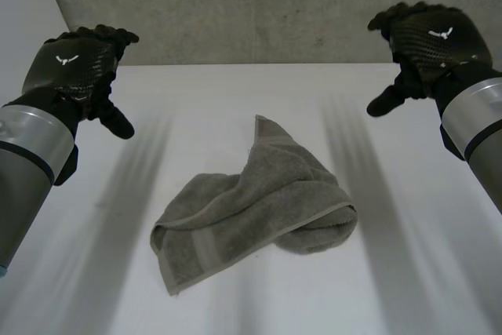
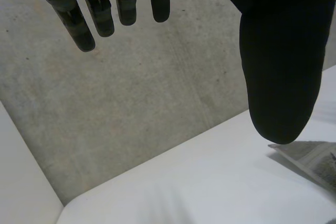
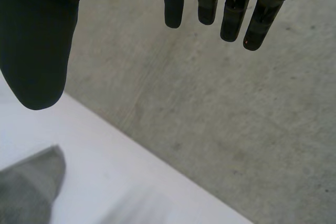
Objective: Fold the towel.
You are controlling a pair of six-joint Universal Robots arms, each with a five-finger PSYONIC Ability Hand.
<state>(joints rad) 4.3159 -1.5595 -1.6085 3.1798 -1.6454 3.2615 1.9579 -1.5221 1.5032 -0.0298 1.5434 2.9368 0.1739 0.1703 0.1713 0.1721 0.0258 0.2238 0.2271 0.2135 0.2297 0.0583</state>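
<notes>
Left hand (image 1: 76, 68), seen from the head view, hangs in the air well to the left of the towel (image 1: 251, 209) and beyond it, touching nothing, its thumb sticking out toward the towel. The right hand (image 1: 430, 41) hangs likewise well to the right of the towel and beyond it, thumb pointing inward, also holding nothing. The towel itself is grey and lies crumpled between them on the white table (image 1: 416, 272). One corner peaks up on its far side, a banded hem runs along its near left edge, and a thick fold bulges on its right side. Grey concrete (image 1: 259, 5) lies past the towel, beyond the table's far edge. From the left wrist view, the left hand's fingers (image 2: 100, 11) hang straight and spread wide from the thumb (image 2: 281, 66) with nothing between them. A flat bit of the towel (image 2: 315, 158) lies on the table just below the thumb tip. From the right wrist view, the right hand's fingers (image 3: 231, 14) are just as straight and wide from its thumb (image 3: 37, 51), gripping nothing, and a grey end of the towel (image 3: 26, 192) lies on the table under the thumb.
</notes>
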